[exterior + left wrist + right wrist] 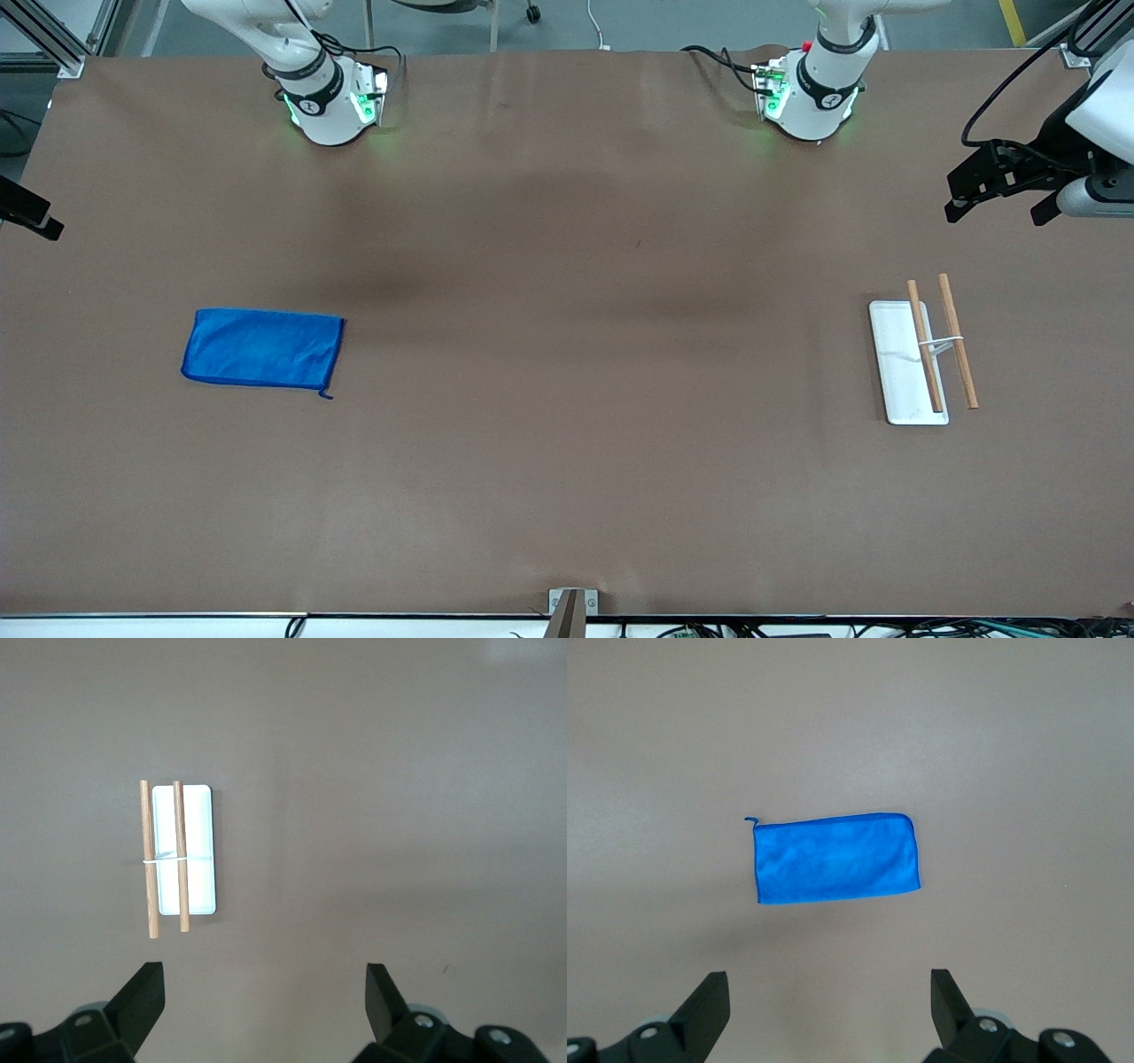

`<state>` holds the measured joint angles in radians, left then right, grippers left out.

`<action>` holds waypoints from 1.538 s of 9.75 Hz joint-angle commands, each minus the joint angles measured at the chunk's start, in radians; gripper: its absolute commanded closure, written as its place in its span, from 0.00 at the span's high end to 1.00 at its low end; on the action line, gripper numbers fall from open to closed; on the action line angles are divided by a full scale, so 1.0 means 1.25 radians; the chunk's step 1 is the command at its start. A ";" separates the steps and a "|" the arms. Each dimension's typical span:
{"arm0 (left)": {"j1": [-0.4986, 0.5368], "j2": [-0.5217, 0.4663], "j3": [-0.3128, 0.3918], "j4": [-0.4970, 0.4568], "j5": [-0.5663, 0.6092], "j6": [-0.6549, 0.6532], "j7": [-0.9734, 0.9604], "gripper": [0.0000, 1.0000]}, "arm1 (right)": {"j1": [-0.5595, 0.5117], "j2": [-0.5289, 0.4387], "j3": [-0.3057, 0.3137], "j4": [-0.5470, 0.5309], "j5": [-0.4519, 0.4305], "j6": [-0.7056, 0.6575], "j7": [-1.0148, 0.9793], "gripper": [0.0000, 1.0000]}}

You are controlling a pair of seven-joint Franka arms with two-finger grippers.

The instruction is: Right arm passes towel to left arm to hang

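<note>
Over the table's ends, left pincer (264, 992) and right pincer (829, 997) open, empty, towel (263, 348) flat.

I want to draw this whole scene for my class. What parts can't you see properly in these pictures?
- Right gripper: only its open fingertips show in the right wrist view; the front view's edge cuts it off.
- Left gripper: partly cut by the front view's edge.
- Towel: its underside is hidden against the table.
- Rack: the thin white piece holding the two wooden rods is too small to make out.
</note>
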<state>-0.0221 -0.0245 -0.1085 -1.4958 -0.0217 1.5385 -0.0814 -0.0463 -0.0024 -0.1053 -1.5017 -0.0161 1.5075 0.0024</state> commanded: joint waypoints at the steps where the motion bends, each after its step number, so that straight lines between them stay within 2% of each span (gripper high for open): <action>1: 0.003 -0.004 -0.005 -0.034 0.005 0.003 -0.006 1.00 | -0.005 -0.014 0.003 -0.009 -0.009 -0.002 0.013 1.00; 4: 0.007 0.002 -0.004 -0.009 0.004 0.003 -0.006 1.00 | -0.002 -0.013 0.003 -0.003 -0.009 -0.003 0.006 1.00; 6: 0.005 0.012 -0.004 -0.006 0.004 0.003 -0.009 1.00 | -0.003 0.017 0.002 -0.015 -0.020 -0.001 -0.069 1.00; 7: 0.007 0.011 -0.004 -0.011 0.003 -0.007 -0.001 1.00 | -0.003 0.056 0.003 -0.040 -0.023 0.019 -0.061 1.00; 9: 0.009 0.007 -0.003 -0.010 0.001 -0.012 0.009 1.00 | 0.005 0.105 0.003 -0.151 -0.022 0.174 -0.060 1.00; 11: 0.008 0.004 -0.003 -0.018 0.000 -0.016 0.010 1.00 | 0.005 0.139 0.003 -0.310 -0.022 0.398 -0.060 1.00; 12: 0.008 0.002 -0.003 -0.018 -0.001 -0.020 0.010 1.00 | 0.010 0.162 0.003 -0.363 -0.022 0.488 -0.058 1.00; 15: 0.009 0.009 -0.002 -0.017 -0.004 -0.038 0.010 1.00 | 0.011 0.240 0.004 -0.430 -0.022 0.634 -0.057 1.00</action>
<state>-0.0178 -0.0216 -0.1076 -1.4924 -0.0223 1.5020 -0.0793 -0.0335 0.2882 -0.1022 -1.9977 -0.0267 2.2362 -0.0671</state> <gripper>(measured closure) 0.000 0.000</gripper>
